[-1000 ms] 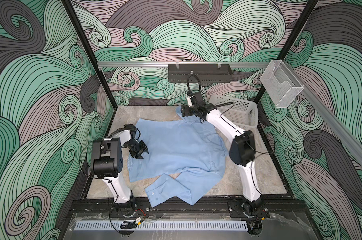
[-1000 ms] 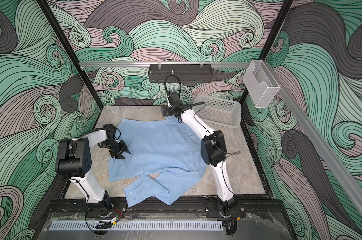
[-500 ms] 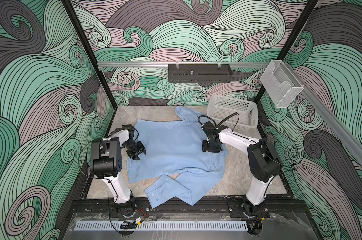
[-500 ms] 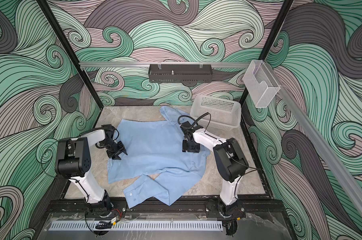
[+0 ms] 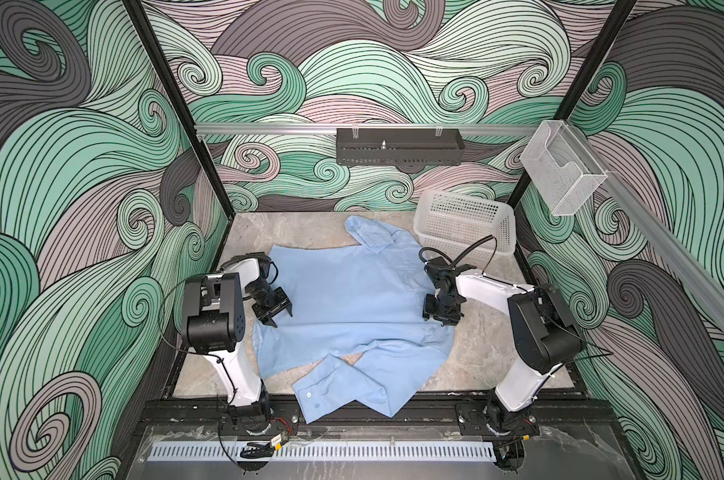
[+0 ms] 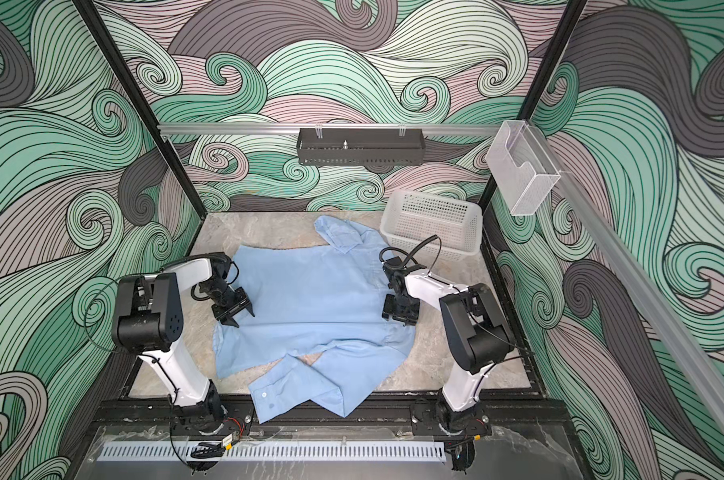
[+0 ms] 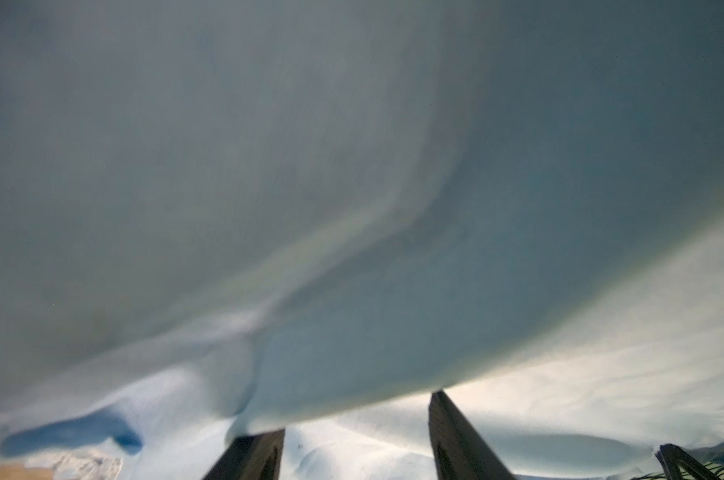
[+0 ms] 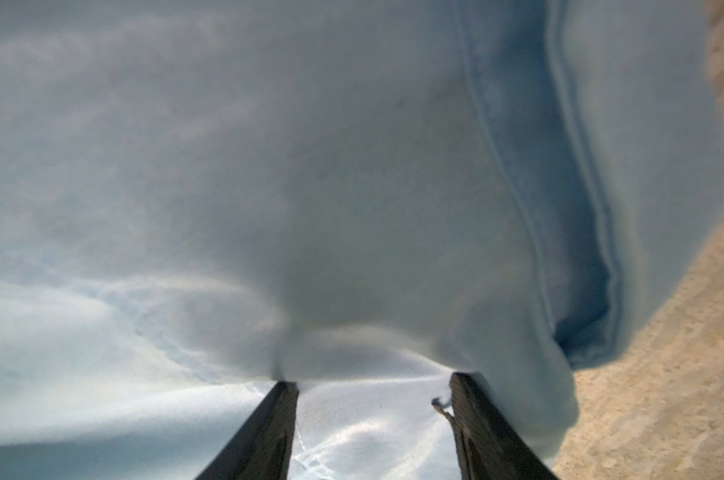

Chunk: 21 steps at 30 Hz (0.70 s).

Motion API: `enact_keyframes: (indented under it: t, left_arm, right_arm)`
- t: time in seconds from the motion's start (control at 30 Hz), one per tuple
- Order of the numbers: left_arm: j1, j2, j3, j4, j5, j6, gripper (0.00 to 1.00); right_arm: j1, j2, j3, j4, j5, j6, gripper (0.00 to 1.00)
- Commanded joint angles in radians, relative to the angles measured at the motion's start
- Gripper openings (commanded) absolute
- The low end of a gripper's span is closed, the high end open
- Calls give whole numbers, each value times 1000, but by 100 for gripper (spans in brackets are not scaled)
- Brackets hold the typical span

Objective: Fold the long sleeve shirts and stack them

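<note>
Top views: light blue shirt (image 5: 352, 299) lies spread on the tabletop (image 5: 489, 353), mostly flat, between my two grippers.
Left gripper: (image 5: 274, 316) low at the shirt edge on my left side, jaws partway apart, nothing pinched that I can see.
Left wrist: cloth fills the view just ahead of the left gripper (image 7: 352, 415); the gap between the fingers stays unclosed.
Right gripper: (image 5: 440, 318) down on the opposite shirt edge, jaws also partway apart.
Right wrist: fabric bunches against the tips of the right gripper (image 8: 373, 380); can't tell if any is caught.
Sleeve: cuffed sleeve (image 5: 323, 390) lies bent beside the shirt's near side edge, nearer my bases than either gripper, and overhangs the tabletop's front edge.
Far end: a rumpled shirt part (image 5: 368, 232) sits beyond the right gripper, next to the white basket (image 5: 464, 224).
Done: shirt laid out, my guess; no clean body fold shows.
Left to do: tuck sleeves in, fold sides, fold lengthwise, then stack.
Stack: none seen, only this one shirt in view.
</note>
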Motion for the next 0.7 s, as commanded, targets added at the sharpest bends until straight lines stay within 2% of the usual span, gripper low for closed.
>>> enact_keyframes:
  t: [0.0,0.23,0.33,0.37,0.5,0.67]
  left_arm:
    - [-17,93,89,24,-44,-13,60]
    - [-39,278,324,-28,-1,-13,61]
    - [-49,268,395,-57,22,0,63]
    - [-50,236,395,-57,38,3,65]
    - [-53,4,348,-85,29,28,73]
    - [-42,-313,140,-105,-36,-1,85]
  right_arm:
    - [-71,9,-46,-45,40,24,62]
    - [-176,-32,-28,-52,59,-10,64]
    - [-171,-31,11,-47,8,-42,65]
    - [-162,-46,20,-33,-21,-67,66]
    - [-108,-146,36,-58,-9,-91,72]
    - [-101,-260,-9,-79,-25,-29,80]
